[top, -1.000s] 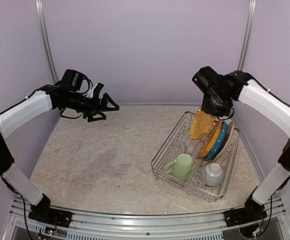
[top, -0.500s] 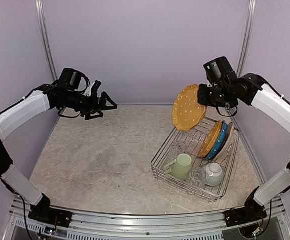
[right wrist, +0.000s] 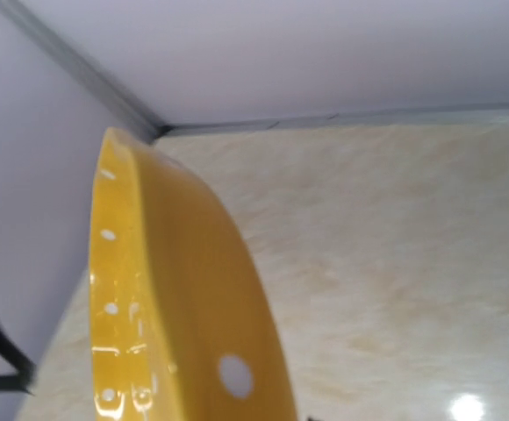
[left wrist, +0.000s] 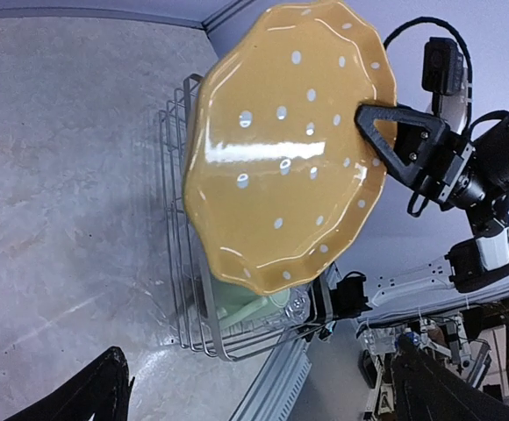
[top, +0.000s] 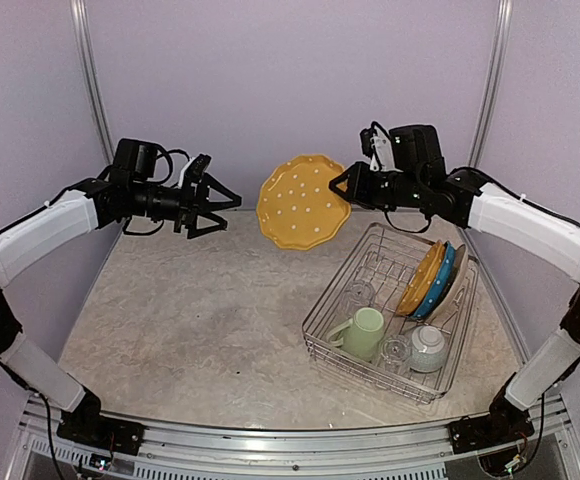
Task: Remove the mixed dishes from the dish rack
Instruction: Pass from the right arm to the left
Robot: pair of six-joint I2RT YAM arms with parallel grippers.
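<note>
A yellow dotted plate [top: 303,202] hangs in the air above the table's far middle, tilted on edge. My right gripper [top: 344,186] is shut on its right rim. From the left wrist the plate [left wrist: 285,145] takes up the upper middle of the view, with the right gripper [left wrist: 379,132] clamped on its edge. My left gripper [top: 224,212] is open and empty, just left of the plate and pointing at it. The dish rack [top: 316,312] stands at the right. It holds another yellow plate [top: 422,278], a blue plate [top: 442,285], a pale green mug [top: 365,332], a clear glass [top: 397,351] and a small bowl [top: 428,347].
The enclosure's lilac walls close in the back and both sides. A metal rail [top: 290,440] runs along the near edge by the arm bases. Marbled tabletop [top: 190,320] stretches left of the rack.
The right arm lifted the yellow plate out of the rack and carried it left, towards the left gripper. The left gripper shifted slightly right and stayed open.
</note>
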